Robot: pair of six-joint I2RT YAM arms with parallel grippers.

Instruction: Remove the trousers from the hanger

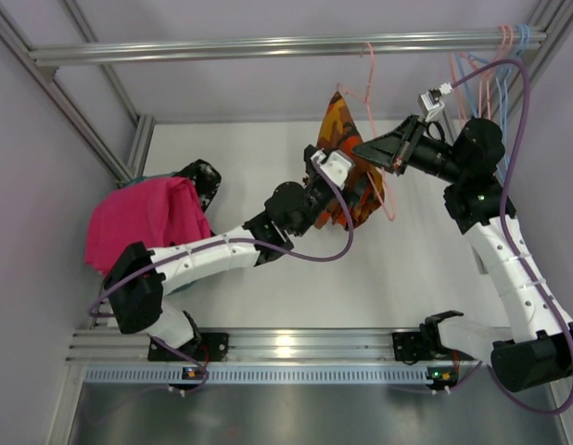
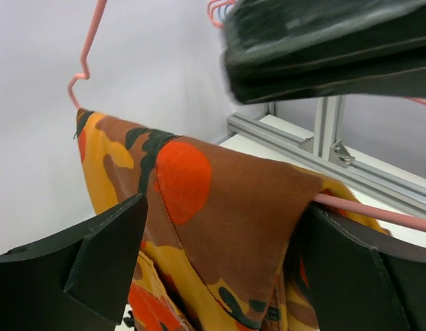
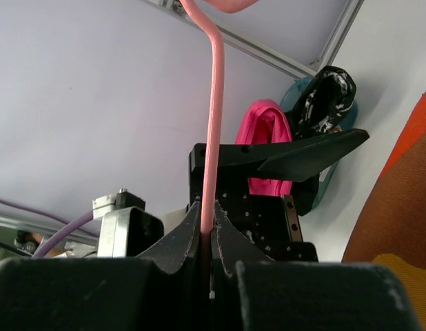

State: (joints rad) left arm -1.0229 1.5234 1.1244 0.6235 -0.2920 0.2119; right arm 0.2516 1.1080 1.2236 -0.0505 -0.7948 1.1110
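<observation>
Trousers point(image 2: 227, 207) orange-yellow, dark-patterned, draped over hanger point(image 3: 214, 103); we see left gripper point(image 2: 223, 258) open astride them, contact unclear; right gripper point(image 3: 207, 234) pinching hanger.

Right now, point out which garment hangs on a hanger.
The orange patterned trousers, draped over the pink hanger; the magenta-pink trousers and the black garment lie heaped at the left.

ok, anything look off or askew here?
Only the pink hanger: it sits tilted, bar sloping in the left wrist view, patterned trousers bunched over it. The right claw is shut on its wire; the left claw is open around the cloth. No damage visible.
</observation>
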